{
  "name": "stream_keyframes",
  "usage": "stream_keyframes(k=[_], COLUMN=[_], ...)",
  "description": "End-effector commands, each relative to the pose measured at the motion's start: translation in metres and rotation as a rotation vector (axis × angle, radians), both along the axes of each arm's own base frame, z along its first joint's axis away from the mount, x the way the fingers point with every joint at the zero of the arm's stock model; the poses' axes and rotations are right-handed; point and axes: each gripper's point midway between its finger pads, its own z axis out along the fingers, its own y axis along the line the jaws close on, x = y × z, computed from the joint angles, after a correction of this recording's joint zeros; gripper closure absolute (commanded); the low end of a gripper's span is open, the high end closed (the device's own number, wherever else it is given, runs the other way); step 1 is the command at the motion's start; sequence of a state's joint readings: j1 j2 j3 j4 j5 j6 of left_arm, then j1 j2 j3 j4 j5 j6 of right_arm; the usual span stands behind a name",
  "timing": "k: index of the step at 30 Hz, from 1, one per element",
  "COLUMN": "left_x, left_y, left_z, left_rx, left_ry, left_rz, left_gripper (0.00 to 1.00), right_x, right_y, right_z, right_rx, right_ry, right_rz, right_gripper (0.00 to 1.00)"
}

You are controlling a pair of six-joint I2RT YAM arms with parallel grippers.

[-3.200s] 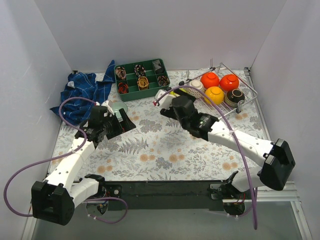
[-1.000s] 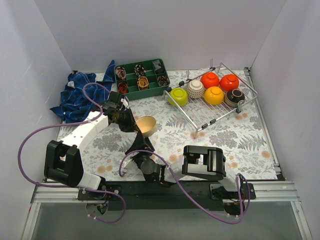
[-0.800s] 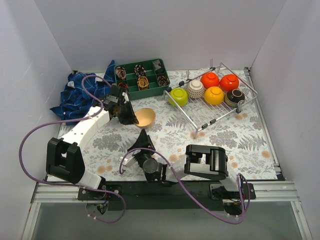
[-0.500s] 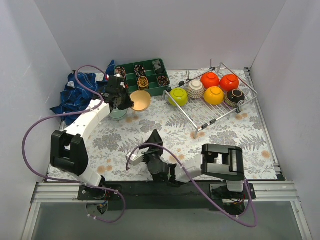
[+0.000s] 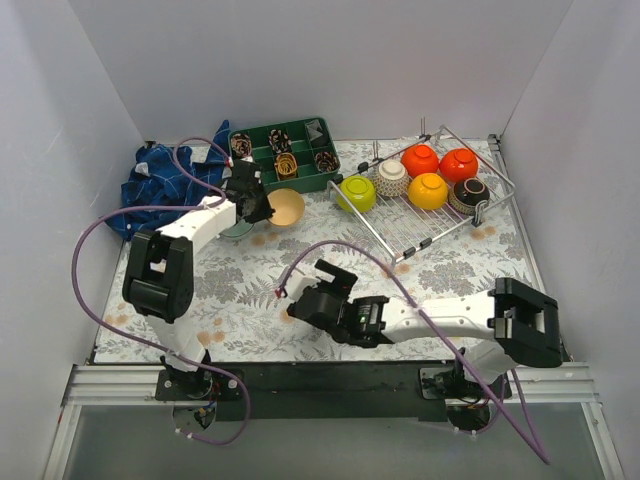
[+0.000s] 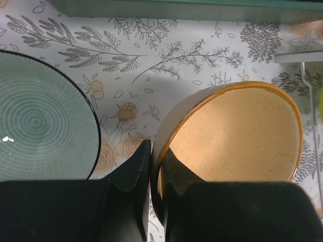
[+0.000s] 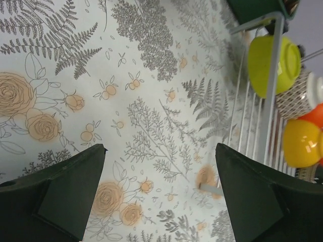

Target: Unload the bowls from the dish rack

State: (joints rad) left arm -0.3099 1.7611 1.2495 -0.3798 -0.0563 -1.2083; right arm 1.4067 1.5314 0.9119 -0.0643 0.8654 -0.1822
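Observation:
My left gripper (image 5: 257,204) (image 6: 155,149) is shut on the rim of the beige bowl (image 5: 287,207) (image 6: 237,136), one finger inside and one outside. It holds the bowl just in front of the green tray, beside the pale mint bowl (image 5: 236,224) (image 6: 40,126) standing on the table. The dish rack (image 5: 445,222) (image 7: 268,101) at the back right holds the lime green bowl (image 5: 357,192) (image 7: 272,63), white dotted bowl (image 5: 392,178), two red-orange bowls (image 5: 420,159), yellow-orange bowl (image 5: 429,190) (image 7: 300,143) and dark patterned bowl (image 5: 469,195). My right gripper (image 5: 303,298) (image 7: 160,151) hovers open and empty over the floral table near its front.
A green compartment tray (image 5: 283,153) sits at the back centre, and its edge (image 6: 176,4) lies close beyond the held bowl. A blue cloth (image 5: 165,185) is crumpled at the back left. White walls enclose the table on three sides.
My left gripper carried the beige bowl back toward the green tray, next to the mint bowl. My right arm unfolded toward the table's middle and its jaws opened wide.

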Motion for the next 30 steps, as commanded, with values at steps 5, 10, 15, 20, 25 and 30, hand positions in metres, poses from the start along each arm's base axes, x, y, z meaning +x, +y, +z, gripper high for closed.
stream_keyframes(k=[5,10,15,20,25,30], left_x=[0.029,0.027,0.024,0.019,0.006,-0.023], left_y=[-0.006,-0.006,-0.004,-0.004,-0.013,-0.019], left_z=[-0.004,-0.025,-0.032,-0.015,0.023,0.062], left_rx=[0.004,0.027,0.041,0.023,-0.044,-0.095], left_ry=[-0.099,-0.063,-0.049,-0.074,-0.11,-0.14], left_rz=[-0.014,-0.028,-0.034,-0.043,-0.076,-0.122], left_gripper=[1.0,1.0,0.9,0.64,0.41,0.18], right_x=[0.0,0.01,0.028,0.043,0.06,0.09], right_y=[-0.039,-0.06,-0.085,-0.109,-0.134,-0.16], right_z=[0.006,0.012,0.014,0.022,0.032,0.057], right_rx=[0.297,0.409,0.484,0.511,0.486,0.498], right_ry=[0.309,0.366,0.386,0.36,0.315,0.243], right_rz=[-0.143,-0.208,-0.299,-0.367,-0.423,-0.489], right_gripper=[0.01,0.01,0.01,0.01,0.01,0.01])
